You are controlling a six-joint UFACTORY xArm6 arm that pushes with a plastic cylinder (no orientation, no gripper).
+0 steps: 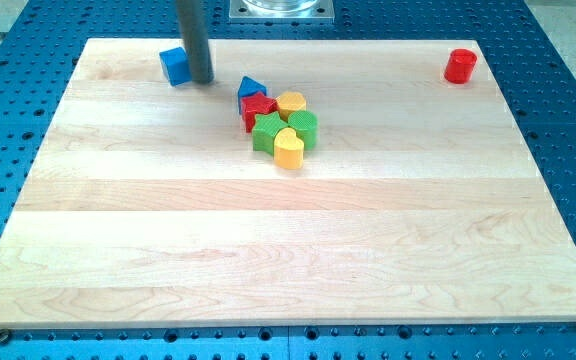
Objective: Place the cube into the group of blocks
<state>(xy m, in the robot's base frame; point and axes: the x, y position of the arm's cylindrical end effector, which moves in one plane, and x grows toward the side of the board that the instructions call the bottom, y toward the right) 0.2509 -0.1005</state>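
Camera view: blue cube (175,65) sits near the board's top-left edge, my tip (201,79) just beside its right face, holding nothing, as a bare rod must. I judge it light, rigid, apt to slide and twist; push its left face. Group (280,124) lies right, blue triangle (251,88) nearest, open board (268,260) between; red cylinder (460,65) well apart

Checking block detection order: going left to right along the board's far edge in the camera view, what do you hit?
blue cube → my tip, touching the cube's right side → blue triangular block → cluster of blocks → red cylinder.
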